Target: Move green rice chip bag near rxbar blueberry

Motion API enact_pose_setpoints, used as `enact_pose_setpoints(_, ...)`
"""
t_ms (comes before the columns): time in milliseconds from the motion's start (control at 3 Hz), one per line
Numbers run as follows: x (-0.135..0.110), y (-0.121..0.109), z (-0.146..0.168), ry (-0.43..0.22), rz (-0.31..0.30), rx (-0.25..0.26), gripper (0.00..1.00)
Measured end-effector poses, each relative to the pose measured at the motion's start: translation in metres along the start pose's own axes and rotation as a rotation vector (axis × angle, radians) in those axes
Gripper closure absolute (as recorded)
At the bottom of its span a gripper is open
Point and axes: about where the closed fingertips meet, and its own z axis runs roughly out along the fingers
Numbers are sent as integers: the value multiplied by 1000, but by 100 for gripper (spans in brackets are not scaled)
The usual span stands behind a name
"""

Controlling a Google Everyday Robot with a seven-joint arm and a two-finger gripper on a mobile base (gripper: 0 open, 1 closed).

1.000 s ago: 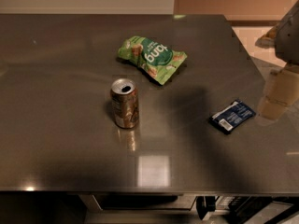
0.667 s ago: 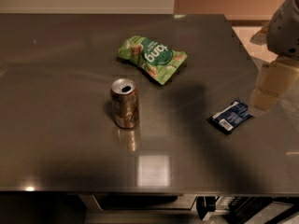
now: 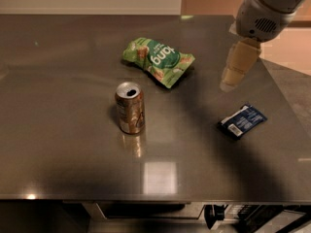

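The green rice chip bag (image 3: 158, 61) lies crinkled on the steel table (image 3: 73, 57), left of centre toward the back. The rxbar blueberry (image 3: 241, 121), a small dark blue wrapper with a white label, lies flat at the right. My gripper (image 3: 229, 83) hangs from the arm at the upper right, above the table between the bag and the bar, touching neither. It holds nothing that I can see.
An opened brownish drink can (image 3: 129, 108) stands upright in front of the green bag. The table's right edge (image 3: 286, 106) runs close behind the bar, with floor beyond. Its front edge (image 3: 155, 198) is near the bottom.
My arm and gripper have moved left and toward the back, from over the blue bar toward the green bag. The bag, can and bar have not moved.
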Motion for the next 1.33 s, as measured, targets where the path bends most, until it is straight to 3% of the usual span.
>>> enact_pose_setpoints(667, -66, -61, 66, -104, 46, -32, 0)
enact_pose_setpoints(1333, -110, -106, 133, -131, 128, -67, 0)
